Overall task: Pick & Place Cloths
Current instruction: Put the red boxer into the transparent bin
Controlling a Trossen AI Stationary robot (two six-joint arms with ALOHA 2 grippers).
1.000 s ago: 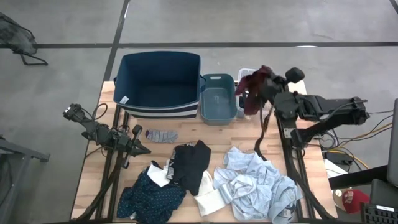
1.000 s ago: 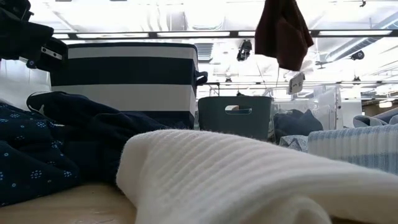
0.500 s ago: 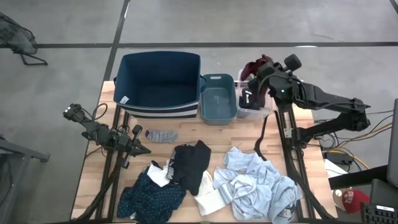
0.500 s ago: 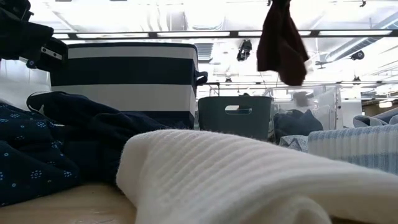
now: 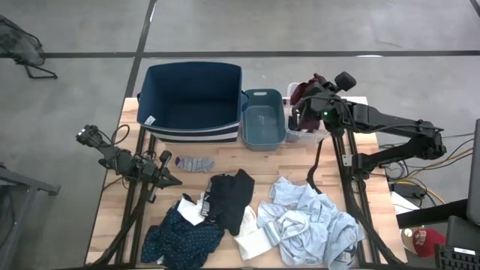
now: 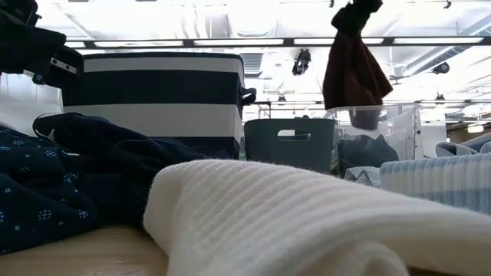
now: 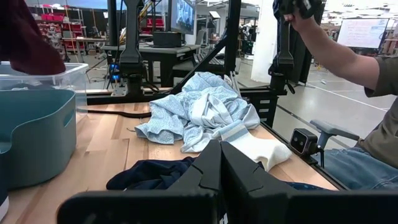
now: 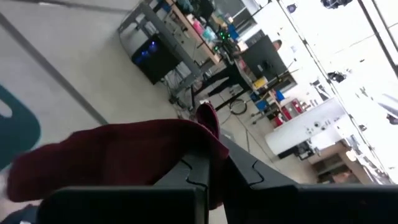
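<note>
My right gripper (image 5: 309, 96) is up over the clear bin (image 5: 309, 133) at the far right of the bin row, shut on a maroon cloth (image 6: 354, 73). That cloth's lower end (image 6: 367, 119) shows through the bin's clear wall. My left gripper (image 5: 171, 180) waits shut near the table's left side, close to the small grey sock (image 5: 195, 163). On the near half of the table lie a black piece (image 5: 231, 196), a dark teal dotted piece (image 5: 182, 236), a white piece (image 5: 255, 241) and light blue shirts (image 5: 311, 221). My right gripper pinches the maroon cloth at a bunched upper part (image 8: 205, 127) between its two fingers (image 8: 245, 177); how many layers cannot be told. The cloth is lifted clear of the table and hangs slack below the gripper, its lower end inside the clear bin's rim.
A large navy striped bin (image 5: 193, 101) and a small teal bin (image 5: 262, 116) stand at the far edge, left of the clear bin. A person's arm (image 7: 336, 56) shows beyond the table's right side in the left wrist view. Bare wood lies between bins and cloths.
My right gripper has moved toward the far edge and a little to the left, over the clear bin, and has come down. The maroon cloth has swung with it, and its lower end now dips into the bin. The gripper has stayed shut on it.
</note>
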